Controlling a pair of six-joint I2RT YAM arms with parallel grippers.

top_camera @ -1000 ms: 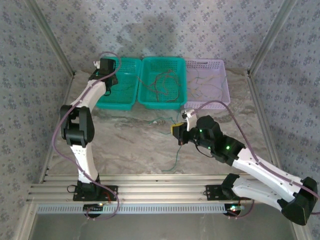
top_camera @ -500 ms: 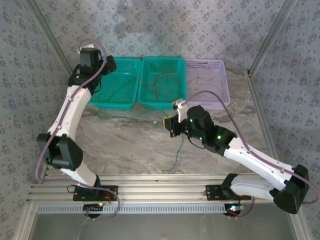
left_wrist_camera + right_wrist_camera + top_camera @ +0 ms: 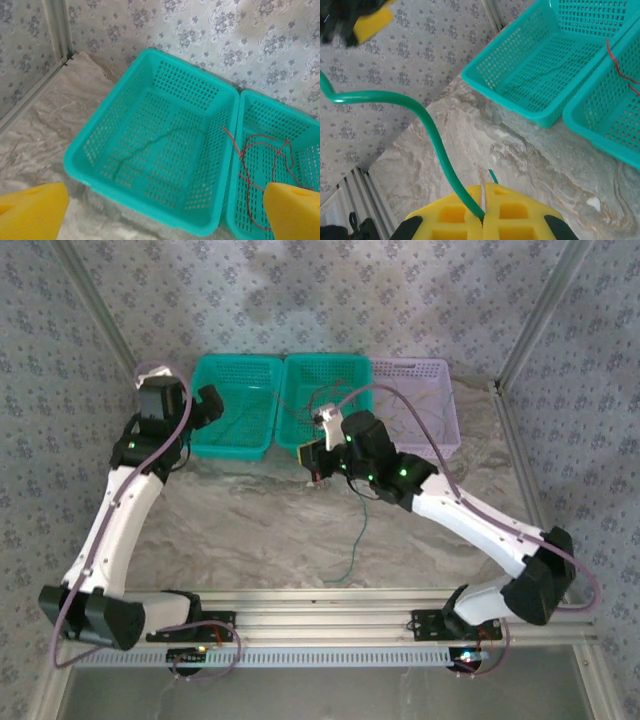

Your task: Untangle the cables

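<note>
The right pincer [image 3: 482,220] is fully closed on one green cable [image 3: 427,125], clamped between its yellow pads [image 3: 450,215] just at the front of the middle teal basket [image 3: 325,360]. The free length trails down onto the surface [image 3: 250,530], apparently lifted to draw it apart from the rest. The left pincer [image 3: 160,212] stands at full width, holding nothing, above the left teal basket [image 3: 75,150], where a separate green strand [image 3: 145,147] lies. Red cables [image 3: 260,146] lie in the middle basket. No brand, label or writing is legible.

Green cable [image 3: 427,130] pinched in right claw [image 3: 482,222], its tail on the table [image 3: 250,530]. Second green cable [image 3: 144,148] lies in left basket [image 3: 105,135]. Red cables [image 3: 244,162] tangled in middle basket [image 3: 272,117].
</note>
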